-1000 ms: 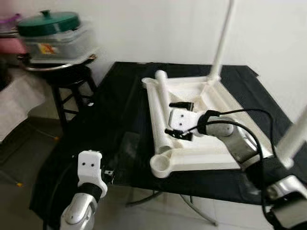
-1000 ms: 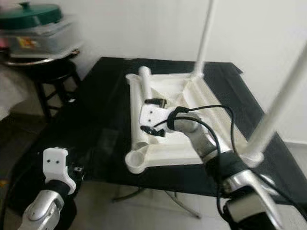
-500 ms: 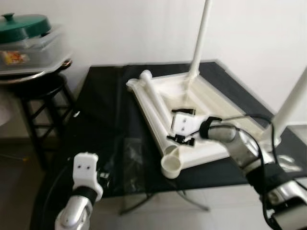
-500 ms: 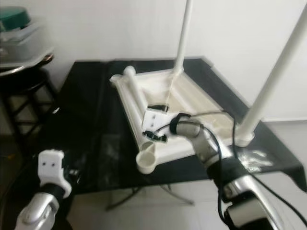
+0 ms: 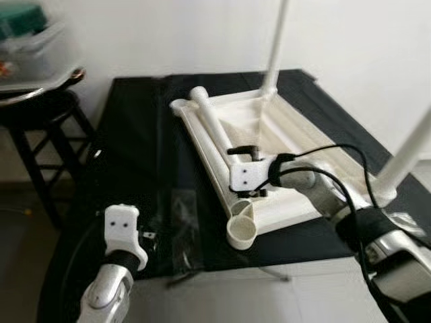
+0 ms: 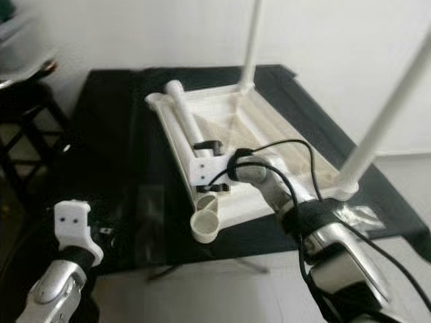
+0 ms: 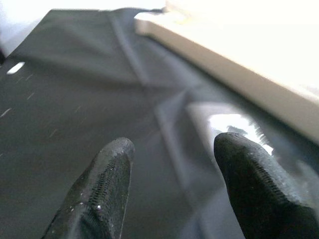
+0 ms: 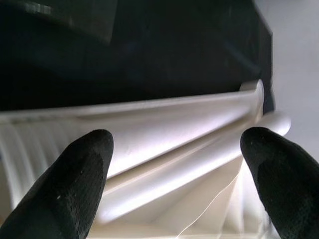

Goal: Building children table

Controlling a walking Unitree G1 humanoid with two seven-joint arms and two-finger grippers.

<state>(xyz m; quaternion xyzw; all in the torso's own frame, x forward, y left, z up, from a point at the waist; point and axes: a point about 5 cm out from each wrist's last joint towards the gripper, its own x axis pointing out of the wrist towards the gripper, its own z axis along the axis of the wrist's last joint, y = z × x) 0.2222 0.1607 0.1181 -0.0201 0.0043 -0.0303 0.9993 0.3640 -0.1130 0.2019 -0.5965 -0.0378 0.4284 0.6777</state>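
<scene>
A white children's table top (image 5: 296, 155) lies upside down on a black cloth (image 5: 141, 148). Two white legs stand upright in it, one at the far corner (image 5: 275, 47) and one at the right corner (image 5: 411, 155). A loose leg (image 5: 209, 121) lies along the top's left rail, short of the empty near socket (image 5: 241, 232). My right gripper (image 5: 246, 172) is open over the near end of that leg (image 8: 199, 154), its fingers spaced along the leg. My left gripper (image 7: 172, 149) hangs open low over the cloth near the front left edge, holding nothing.
A dark stool (image 5: 40, 114) stands at the left with a metal tray and a green-lidded container on it. A clear plastic bag (image 5: 182, 215) lies on the cloth by the near socket, another (image 5: 404, 221) at the right corner. A white wall is behind.
The whole view has shifted because the camera moved. My right gripper stays over the lying leg. My left arm keeps its low place at the front left.
</scene>
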